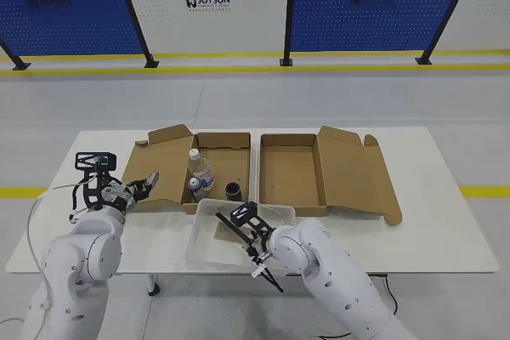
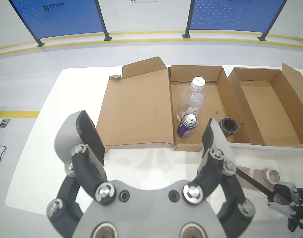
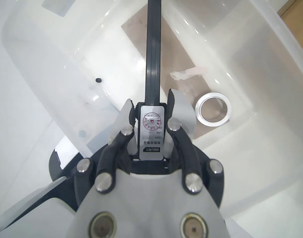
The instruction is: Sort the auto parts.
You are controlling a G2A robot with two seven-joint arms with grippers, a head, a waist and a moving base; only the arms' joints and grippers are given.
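My right gripper (image 3: 151, 105) is clenched on a black caliper (image 3: 153, 50), fingers pinching the labelled end while the long bar sticks out over the clear bin (image 3: 278, 25). The bin sits at the near edge of the table (image 1: 425, 238), just in front of the two boxes. A brown sheet (image 3: 171, 43) lies on its floor, and a metal ring (image 3: 213, 112) lies flat there just beside the gripper, apart from the caliper. There is also a small scrap of clear plastic (image 3: 188, 73) near the ring. I can't tell whether the bar's far tip touches the bin floor.

My left gripper (image 2: 149, 134) is released, fingers wide apart and holding nothing. It hangs over the table by the near edge of the left box's (image 2: 198, 71) opened flap.

The left box holds three things:
- a water bottle (image 2: 192, 97), upright
- a spray can (image 2: 187, 126) just in front of it, touching or nearly so
- a black cylinder (image 2: 229, 125) upright at the near right corner, open end up

The right box (image 2: 263, 115) sits right beside the left one with its lid folded open to the right.
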